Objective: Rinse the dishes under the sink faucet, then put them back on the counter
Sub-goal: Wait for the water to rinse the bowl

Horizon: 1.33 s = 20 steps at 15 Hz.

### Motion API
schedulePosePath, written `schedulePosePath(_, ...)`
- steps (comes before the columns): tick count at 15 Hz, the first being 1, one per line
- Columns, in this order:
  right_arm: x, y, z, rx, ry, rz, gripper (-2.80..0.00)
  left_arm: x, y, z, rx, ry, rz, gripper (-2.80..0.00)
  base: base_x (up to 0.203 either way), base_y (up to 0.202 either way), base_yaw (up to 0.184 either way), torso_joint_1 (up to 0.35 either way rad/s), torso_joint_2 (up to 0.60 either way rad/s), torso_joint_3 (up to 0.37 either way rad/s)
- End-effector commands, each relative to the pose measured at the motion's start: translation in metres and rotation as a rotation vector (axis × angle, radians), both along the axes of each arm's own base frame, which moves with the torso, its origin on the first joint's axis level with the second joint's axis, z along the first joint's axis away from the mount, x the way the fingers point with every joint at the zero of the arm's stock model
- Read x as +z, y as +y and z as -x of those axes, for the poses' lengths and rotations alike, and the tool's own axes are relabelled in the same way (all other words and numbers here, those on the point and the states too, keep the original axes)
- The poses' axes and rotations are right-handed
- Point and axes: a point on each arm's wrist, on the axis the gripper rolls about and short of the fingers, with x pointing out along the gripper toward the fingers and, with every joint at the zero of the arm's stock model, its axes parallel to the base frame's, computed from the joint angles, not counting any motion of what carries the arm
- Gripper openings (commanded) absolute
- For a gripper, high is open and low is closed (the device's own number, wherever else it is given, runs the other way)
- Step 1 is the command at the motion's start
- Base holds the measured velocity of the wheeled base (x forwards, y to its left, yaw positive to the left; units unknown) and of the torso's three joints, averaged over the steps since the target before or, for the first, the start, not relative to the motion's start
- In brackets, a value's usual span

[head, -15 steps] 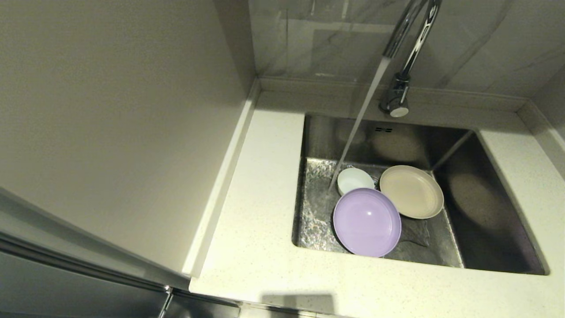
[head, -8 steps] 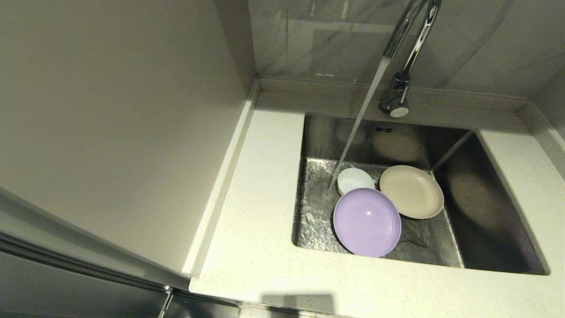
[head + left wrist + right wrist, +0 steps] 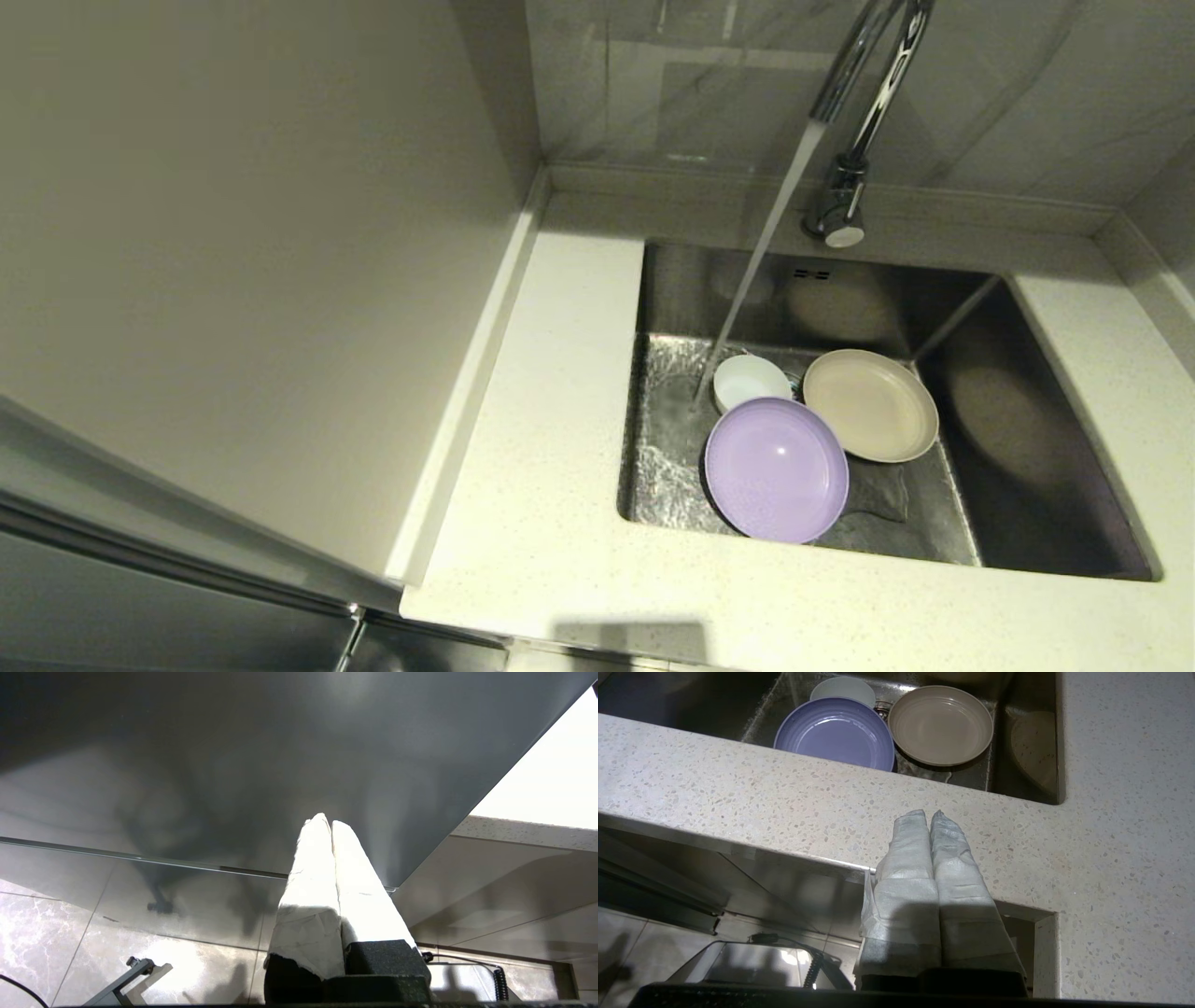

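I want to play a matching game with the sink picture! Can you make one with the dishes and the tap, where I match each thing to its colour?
Things:
1. plate nearest the counter's front edge
2. plate on the right
3. small bowl
4. faucet

Colours:
A. shiny chrome
B. white
C. lavender
D. beige

Pairs: 1-C, 2-D, 3-B, 4-A. All three dishes lie in the sink, and water runs from the faucet.

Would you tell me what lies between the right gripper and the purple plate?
Only bare counter separates the right gripper from the purple plate, in the right wrist view.
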Motion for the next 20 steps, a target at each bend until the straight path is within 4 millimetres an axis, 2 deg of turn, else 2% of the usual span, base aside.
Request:
schedulePosePath(1,0.0,0.0,-0.0001,0.001,0.001,0.001,-2.8,0.0,0.0,0.0001,0.0,-0.002,0.0,-2.8,0.0,0.0,0.0,0.0,0.0,0.0)
schedulePosePath(20,0.0001,0.0,-0.0002,0.001,0.003,0.001,-2.8,0.0,0.0,0.0001,0.0,-0.002,0.0,-2.8,0.0,0.0,0.0,0.0,0.0,0.0)
